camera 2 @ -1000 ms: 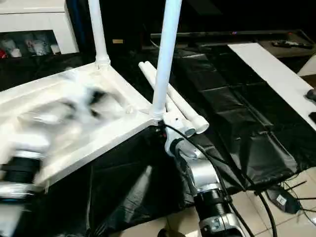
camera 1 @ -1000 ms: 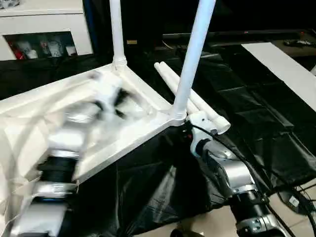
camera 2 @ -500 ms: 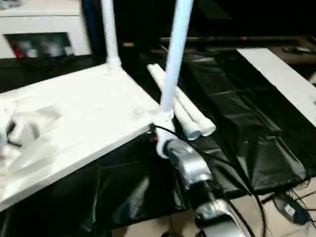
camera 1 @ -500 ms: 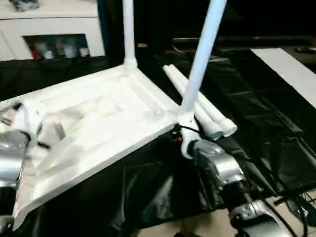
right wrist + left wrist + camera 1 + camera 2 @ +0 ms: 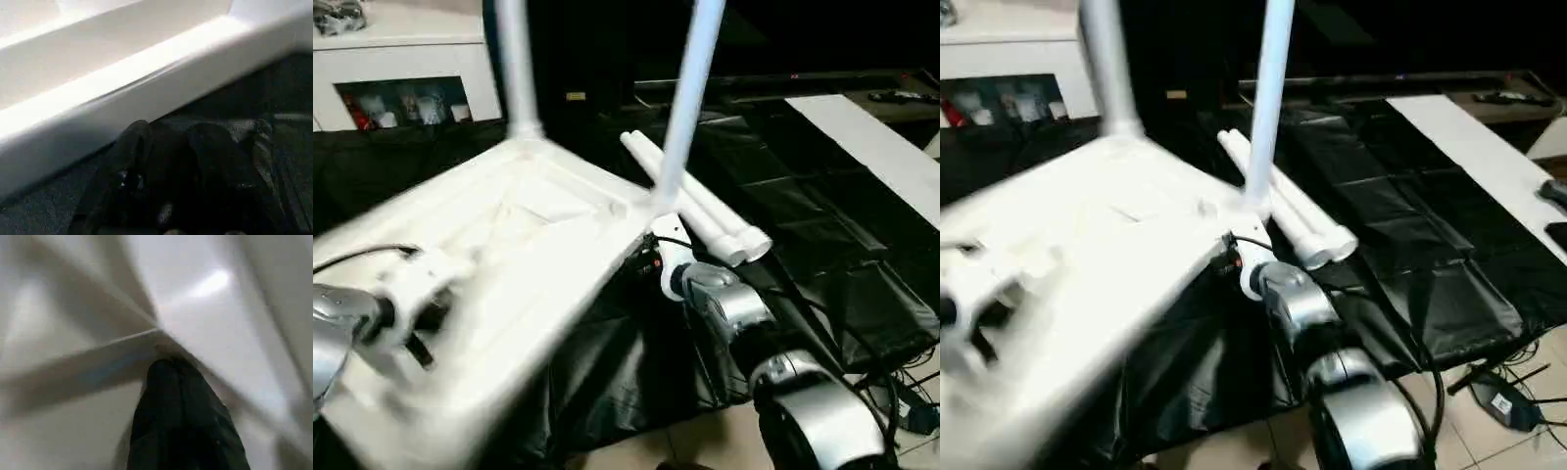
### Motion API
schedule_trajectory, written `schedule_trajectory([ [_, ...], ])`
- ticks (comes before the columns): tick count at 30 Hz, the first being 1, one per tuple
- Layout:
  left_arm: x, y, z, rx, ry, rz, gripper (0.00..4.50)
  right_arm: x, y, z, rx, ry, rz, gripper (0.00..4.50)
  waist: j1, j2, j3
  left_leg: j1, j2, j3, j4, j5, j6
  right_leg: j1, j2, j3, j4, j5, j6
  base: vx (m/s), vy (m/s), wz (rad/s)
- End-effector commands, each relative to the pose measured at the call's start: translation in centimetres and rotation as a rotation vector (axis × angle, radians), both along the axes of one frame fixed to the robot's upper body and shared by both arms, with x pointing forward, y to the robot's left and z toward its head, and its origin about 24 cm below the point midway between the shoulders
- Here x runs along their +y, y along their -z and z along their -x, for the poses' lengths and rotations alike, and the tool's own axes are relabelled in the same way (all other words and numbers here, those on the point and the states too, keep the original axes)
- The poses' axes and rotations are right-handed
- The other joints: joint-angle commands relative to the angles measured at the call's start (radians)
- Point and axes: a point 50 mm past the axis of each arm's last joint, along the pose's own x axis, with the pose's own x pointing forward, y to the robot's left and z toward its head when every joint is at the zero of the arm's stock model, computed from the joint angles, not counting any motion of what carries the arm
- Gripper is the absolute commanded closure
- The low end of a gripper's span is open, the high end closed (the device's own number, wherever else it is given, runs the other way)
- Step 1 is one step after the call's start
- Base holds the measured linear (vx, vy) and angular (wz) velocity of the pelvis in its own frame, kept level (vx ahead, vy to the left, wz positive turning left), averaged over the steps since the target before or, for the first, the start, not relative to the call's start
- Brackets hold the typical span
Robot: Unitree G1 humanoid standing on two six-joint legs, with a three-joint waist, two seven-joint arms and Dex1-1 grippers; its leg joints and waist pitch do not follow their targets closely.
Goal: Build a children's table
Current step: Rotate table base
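Observation:
The white tabletop (image 5: 558, 225) lies upside down and tilted, ribbed underside up. Two legs stand in its far corner sockets, one at the back (image 5: 514, 69) and one at the right corner (image 5: 690, 98). Two loose legs (image 5: 705, 201) lie side by side on the black cloth just beyond that corner. My left gripper (image 5: 421, 294) is moving on the underside near the front left, pressed against a rib (image 5: 88, 367). My right gripper (image 5: 658, 257) sits beside the right corner, against the outside of the rim (image 5: 146, 83), shut with nothing in it.
Black cloth (image 5: 822, 225) covers the work surface to the right. A white cabinet (image 5: 401, 59) stands at the back left and a white board (image 5: 871, 137) at the far right. Cables and a plug (image 5: 1498, 392) lie on the floor near my right arm.
My left arm has swung from the middle of the underside to its near left part. The tabletop has shifted and tilted further. My right gripper has stayed at the corner.

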Motion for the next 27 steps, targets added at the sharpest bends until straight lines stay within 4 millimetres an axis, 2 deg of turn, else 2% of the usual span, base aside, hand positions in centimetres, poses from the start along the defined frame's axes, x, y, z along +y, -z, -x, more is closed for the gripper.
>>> schedule_trajectory([
  [1, -3.1, 0.2, 0.1, 0.033, 0.114, 0.117, 4.5, 2.5, -0.7, 0.3, -0.017, -0.075, -0.04, 3.22, -0.004, 0.022, -0.053, 0.018, 0.042, -0.025, -0.082, -0.467, -0.071, 0.023, -0.07, 0.058, -0.078, -0.468, -0.166, 0.0, 0.0, 0.0],
  [2, -4.1, 0.1, -0.2, 0.021, 0.127, 0.148, 4.5, 3.2, -0.8, 0.4, -0.017, -0.1, -0.049, 3.34, -0.006, 0.025, -0.055, 0.017, 0.041, -0.026, -0.081, -0.458, -0.073, 0.025, -0.072, 0.059, -0.077, -0.462, -0.162, 0.0, 0.0, 0.0],
  [3, -4.5, 0.1, -0.4, 0.017, 0.133, 0.16, 4.5, 3.5, -0.9, 0.5, -0.017, -0.113, -0.054, 3.34, -0.01, 0.017, -0.055, 0.015, 0.041, -0.024, -0.08, -0.453, -0.071, 0.025, -0.072, 0.059, -0.078, -0.465, -0.159, 0.0, 0.0, 0.0],
  [4, -5.1, 0.1, -0.8, -0.008, 0.139, 0.169, 4.5, 3.8, -0.9, 0.6, -0.017, -0.129, -0.06, 3.34, -0.011, 0.016, -0.057, 0.014, 0.041, -0.025, -0.079, -0.438, -0.07, 0.028, -0.074, 0.059, -0.077, -0.463, -0.156, 0.0, 0.0, 0.0],
  [6, -5.6, 0.2, -1.4, -0.042, 0.124, 0.166, 4.5, 4.1, -0.9, 0.6, -0.018, -0.14, -0.062, 3.7, -0.016, 0.015, -0.058, 0.009, 0.039, -0.025, -0.078, -0.416, -0.069, 0.031, -0.072, 0.058, -0.076, -0.46, -0.146, 0.0, 0.0, 0.0],
  [8, -5.7, 0.5, -3.6, -0.163, 0.042, 0.105, 4.5, 4.4, -0.9, 0.7, -0.021, -0.149, -0.059, 3.73, -0.014, 0.012, -0.059, 0.013, 0.037, -0.021, -0.075, -0.408, -0.063, 0.026, -0.069, 0.058, -0.079, -0.46, -0.142, 0.0, 0.0, 0.0],
  [9, -5.3, 0.6, -6.6, -0.318, -0.087, -0.001, 4.5, 4.5, -0.8, 0.7, -0.027, -0.147, -0.059, 3.82, -0.013, 0.01, -0.06, 0.015, 0.036, -0.019, -0.073, -0.399, -0.06, 0.026, -0.067, 0.058, -0.082, -0.465, -0.132, 0.0, 0.0, 0.0],
  [10, -5.3, 0.6, -6.6, -0.318, -0.087, -0.001, 4.5, 4.5, -0.8, 0.7, -0.027, -0.147, -0.059, 3.82, -0.003, 0.012, -0.059, 0.031, 0.032, -0.014, -0.068, -0.428, -0.06, 0.012, -0.062, 0.058, -0.092, -0.505, -0.11, 0.0, 0.0, 0.0],
  [11, -5.3, 0.6, -6.6, -0.318, -0.087, -0.001, 4.5, 4.5, -0.8, 0.7, -0.027, -0.147, -0.059, 3.82, -0.003, 0.012, -0.059, 0.031, 0.032, -0.014, -0.068, -0.428, -0.06, 0.012, -0.062, 0.058, -0.092, -0.505, -0.11, 0.0, 0.0, 0.0],
  [12, -4.3, 0.7, -8.5, -0.413, -0.165, -0.107, 4.5, 3.8, -1.0, 0.4, -0.05, -0.118, -0.059, 4.13, -0.007, 0.009, -0.058, 0.013, 0.03, -0.024, -0.074, -0.429, -0.056, 0.028, -0.066, 0.052, -0.096, -0.566, -0.07, 0.0, 0.0, 0.0],
  [13, -4.0, 0.7, -8.8, -0.436, -0.18, -0.138, 4.5, 3.6, -1.0, 0.2, -0.058, -0.105, -0.059, 4.18, -0.006, 0.017, -0.058, 0.009, 0.029, -0.028, -0.076, -0.427, -0.058, 0.032, -0.067, 0.048, -0.098, -0.584, -0.051, 0.0, 0.0, 0.0],
  [14, -3.7, 0.7, -9.1, -0.453, -0.189, -0.16, 4.5, 3.4, -1.1, 0.2, -0.065, -0.096, -0.059, 4.18, -0.008, 0.012, -0.065, 0.011, 0.03, -0.031, -0.076, -0.421, -0.058, 0.031, -0.068, 0.046, -0.101, -0.584, -0.035, 0.0, 0.0, 0.0],
  [15, -3.5, 0.6, -9.3, -0.467, -0.196, -0.179, 4.5, 3.2, -1.2, 0.0, -0.075, -0.08, -0.058, 4.18, -0.012, 0.013, -0.066, 0.004, 0.035, -0.037, -0.079, -0.405, -0.061, 0.038, -0.072, 0.046, -0.094, -0.551, -0.053, 0.0, 0.0, 0.0],
  [16, -3.5, 0.6, -9.3, -0.467, -0.196, -0.179, 4.5, 3.2, -1.2, 0.0, -0.075, -0.08, -0.058, 4.18, -0.012, 0.012, -0.067, 0.005, 0.038, -0.036, -0.078, -0.403, -0.063, 0.035, -0.073, 0.048, -0.092, -0.534, -0.063, 0.0, 0.0, 0.0],
  [17, -3.0, 0.5, -9.8, -0.5, -0.226, -0.204, 4.5, 2.3, -1.5, -0.5, -0.096, -0.028, -0.066, 4.18, -0.012, 0.017, -0.067, 0.008, 0.038, -0.035, -0.076, -0.406, -0.062, 0.031, -0.072, 0.049, -0.09, -0.522, -0.076, 0.0, 0.0, 0.0],
  [18, -2.8, 0.4, -10.1, -0.523, -0.233, -0.22, 4.5, 1.9, -1.7, -0.7, -0.104, 0.0, -0.077, 4.18, -0.01, 0.021, -0.067, 0.018, 0.037, -0.03, -0.073, -0.426, -0.06, 0.022, -0.067, 0.051, -0.09, -0.484, -0.105, 0.0, 0.0, 0.0],
  [19, -2.8, 0.2, -10.2, -0.532, -0.235, -0.222, 4.5, 1.4, -1.9, -0.9, -0.115, 0.024, -0.087, 4.18, -0.006, 0.029, -0.07, 0.016, 0.041, -0.031, -0.074, -0.411, -0.066, 0.025, -0.067, 0.054, -0.078, -0.423, -0.13, 0.0, 0.0, 0.0],
  [20, -2.8, 0.2, -10.2, -0.532, -0.235, -0.222, 4.5, 1.4, -1.9, -0.9, -0.115, 0.024, -0.087, 4.18, -0.006, 0.029, -0.07, 0.016, 0.041, -0.031, -0.074, -0.411, -0.066, 0.025, -0.067, 0.054, -0.078, -0.423, -0.13, 0.0, 0.0, 0.0],
  [21, -3.2, -0.1, -10.1, -0.531, -0.238, -0.178, 4.5, 0.6, -2.1, -1.1, -0.133, 0.053, -0.098, 4.18, -0.004, 0.032, -0.073, 0.017, 0.044, -0.024, -0.073, -0.384, -0.073, 0.025, -0.062, 0.057, -0.068, -0.314, -0.163, 0.0, 0.0, 0.0],
  [22, -3.2, -0.1, -10.1, -0.531, -0.238, -0.178, 4.5, 0.6, -2.1, -1.1, -0.133, 0.053, -0.098, 4.18, -0.001, 0.031, -0.075, 0.016, 0.045, -0.023, -0.072, -0.368, -0.074, 0.026, -0.062, 0.058, -0.062, -0.277, -0.177, 0.0, 0.0, 0.0],
  [23, -3.9, -0.5, -9.9, -0.514, -0.236, -0.105, 4.5, -0.2, -2.5, -1.3, -0.154, 0.075, -0.11, 4.18, 0.003, 0.039, -0.076, 0.016, 0.043, -0.019, -0.069, -0.345, -0.074, 0.028, -0.061, 0.059, -0.053, -0.219, -0.2, 0.0, 0.0, 0.0],
  [24, -4.2, -0.7, -9.7, -0.506, -0.231, -0.07, 4.5, -0.6, -2.7, -1.4, -0.162, 0.084, -0.118, 4.18, 0.007, 0.037, -0.077, 0.013, 0.043, -0.017, -0.067, -0.32, -0.07, 0.033, -0.061, 0.06, -0.05, -0.178, -0.21, 0.0, 0.0, 0.0],
  [25, -5.1, -1.2, -8.9, -0.484, -0.213, 0.021, 4.5, -1.9, -3.5, -1.5, -0.196, 0.105, -0.136, 4.18, 0.009, 0.039, -0.079, 0.011, 0.045, -0.017, -0.067, -0.297, -0.068, 0.04, -0.063, 0.06, -0.046, -0.143, -0.216, 0.0, 0.0, 0.0],
  [26, -5.1, -1.2, -8.9, -0.484, -0.212, 0.027, 4.5, -2.0, -3.5, -1.5, -0.2, 0.106, -0.137, 4.0, 0.013, 0.035, -0.082, 0.008, 0.048, -0.016, -0.066, -0.255, -0.065, 0.047, -0.065, 0.06, -0.039, -0.09, -0.223, 0.0, 0.0, 0.0],
  [27, -5.7, -1.3, -8.6, -0.489, -0.19, 0.089, 4.5, -3.1, -4.1, -1.5, -0.226, 0.11, -0.144, 4.0, 0.015, 0.033, -0.084, 0.009, 0.042, -0.011, -0.061, -0.208, -0.048, 0.041, -0.055, 0.058, -0.035, -0.028, -0.237, 0.0, 0.0, 0.0],
])
